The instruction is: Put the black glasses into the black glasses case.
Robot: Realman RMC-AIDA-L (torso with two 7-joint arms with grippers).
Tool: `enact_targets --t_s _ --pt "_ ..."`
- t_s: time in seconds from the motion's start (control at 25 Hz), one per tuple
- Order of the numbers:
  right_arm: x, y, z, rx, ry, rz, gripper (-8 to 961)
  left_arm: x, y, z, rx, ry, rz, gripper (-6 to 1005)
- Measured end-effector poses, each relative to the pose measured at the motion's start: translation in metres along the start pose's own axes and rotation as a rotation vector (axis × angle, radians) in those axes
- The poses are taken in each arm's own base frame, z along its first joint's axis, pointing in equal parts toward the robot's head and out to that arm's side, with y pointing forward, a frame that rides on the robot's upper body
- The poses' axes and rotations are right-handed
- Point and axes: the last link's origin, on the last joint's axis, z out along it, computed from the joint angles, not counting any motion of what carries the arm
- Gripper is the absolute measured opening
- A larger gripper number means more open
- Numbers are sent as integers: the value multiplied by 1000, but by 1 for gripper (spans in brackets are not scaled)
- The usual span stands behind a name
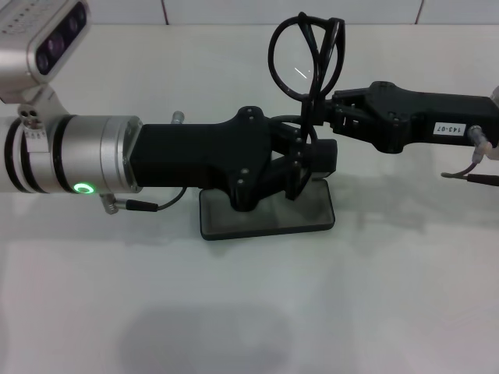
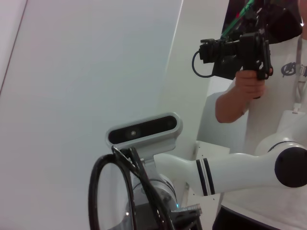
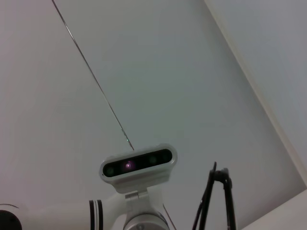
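The black glasses (image 1: 306, 56) are seen folded and held upright in the upper centre of the head view, above the bench (image 1: 249, 312) and clear of it. The black glasses case (image 1: 267, 212) lies open and flat at the centre of the frame, its grey lining showing, partly covered by the left arm.

The left end effector (image 1: 300, 167) reaches in from the left of the frame, directly over the case. It appears to be pinching the lower lens end of the folded glasses, though this contact is partly hidden. The right end effector (image 1: 337, 109) reaches in from the right and meets the glasses at the middle, between the lenses; whether its fingers are pressed on the frame cannot be told. In the left wrist view the glasses (image 2: 120, 191) appear at the lower edge, with a bystander's camera (image 2: 235, 48) at upper right. In the right wrist view the frame (image 3: 216, 201) is seen edge-on at the lower right.

Risks, as judged:
- A two-sided hold on a thin frame could twist or bend it if the arms pull apart.
- An early release could let the glasses tip and fall beside the case.
- The left arm is well above the case but partly hides it.
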Motion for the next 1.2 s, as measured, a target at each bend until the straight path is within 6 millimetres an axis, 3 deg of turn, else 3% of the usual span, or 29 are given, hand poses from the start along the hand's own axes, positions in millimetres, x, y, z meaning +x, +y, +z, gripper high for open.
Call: enact_targets --t_s 0.84,1.2 --pt "1 2 -1 -10 4 -6 64 0 1 0 -1 6 -4 11" --pt "-2 -4 -8 40 0 -35 64 8 8 -25 16 61 2 11"
